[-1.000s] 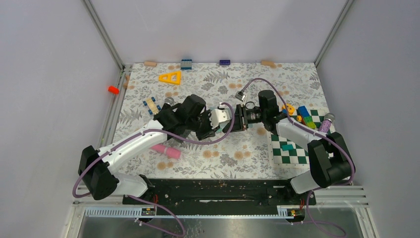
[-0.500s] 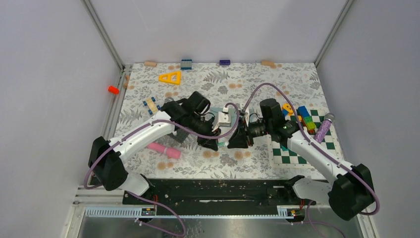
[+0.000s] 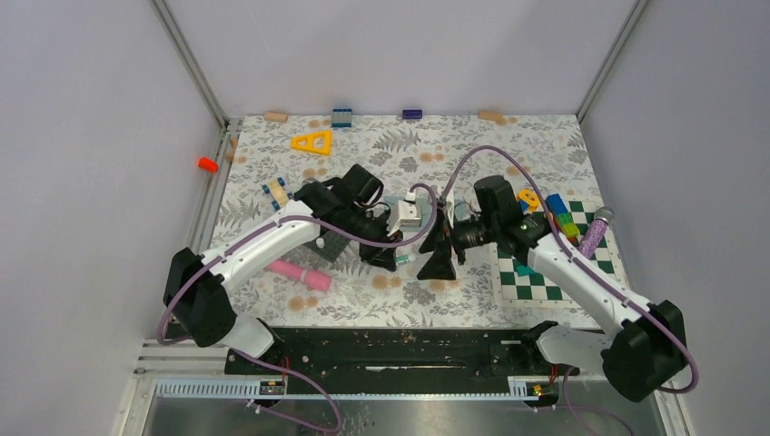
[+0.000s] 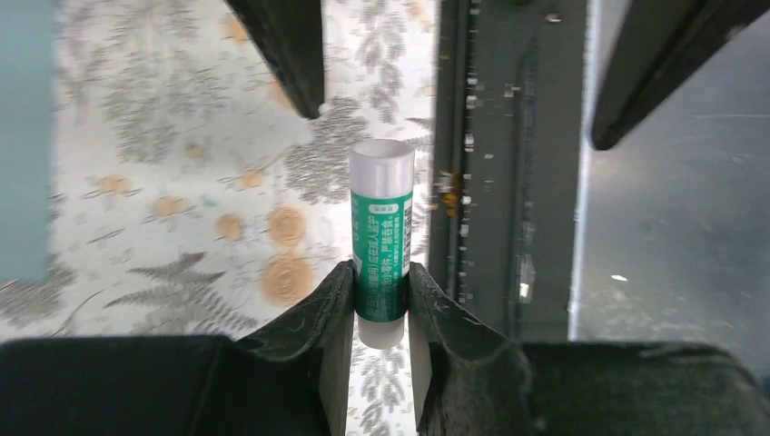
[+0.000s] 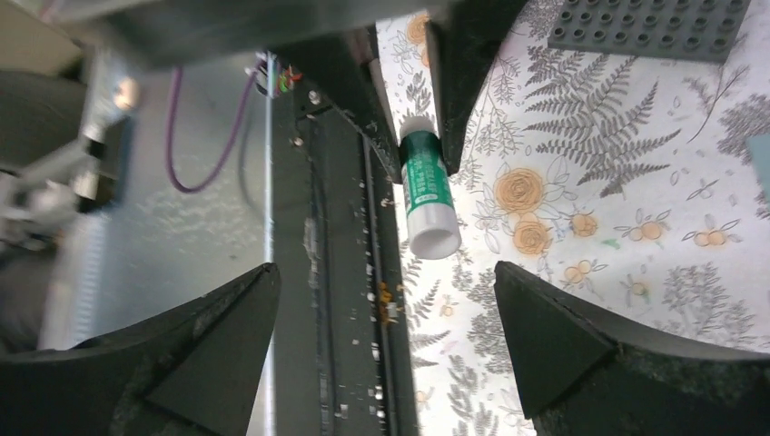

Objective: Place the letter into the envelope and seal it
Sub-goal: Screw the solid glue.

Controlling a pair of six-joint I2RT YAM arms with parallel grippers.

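My left gripper [image 4: 381,277] is shut on a green glue stick [image 4: 381,227] with white ends, held high over the floral table. In the top view the left gripper [image 3: 399,258] and the stick [image 3: 408,260] meet my right gripper [image 3: 439,243] near the table's middle. The right gripper [image 5: 388,272] stands wide open, facing the stick's white end [image 5: 434,238], with nothing between its fingers. A strip of the teal-grey envelope [image 4: 23,136] shows at the left wrist view's left edge, and its corner [image 5: 761,165] at the right wrist view's right edge. The letter is out of view.
A dark grey studded plate [image 5: 649,23] lies beyond the left gripper. A checkered mat [image 3: 545,272] with coloured blocks sits at the right, a pink cylinder [image 3: 304,275] at the left. A yellow triangle [image 3: 311,142] lies toward the back. The black base rail [image 3: 409,350] runs close below the grippers.
The right gripper has sprung wide open just in front of the glue stick. Both grippers have drifted toward the near edge. The left gripper's hold is unchanged.
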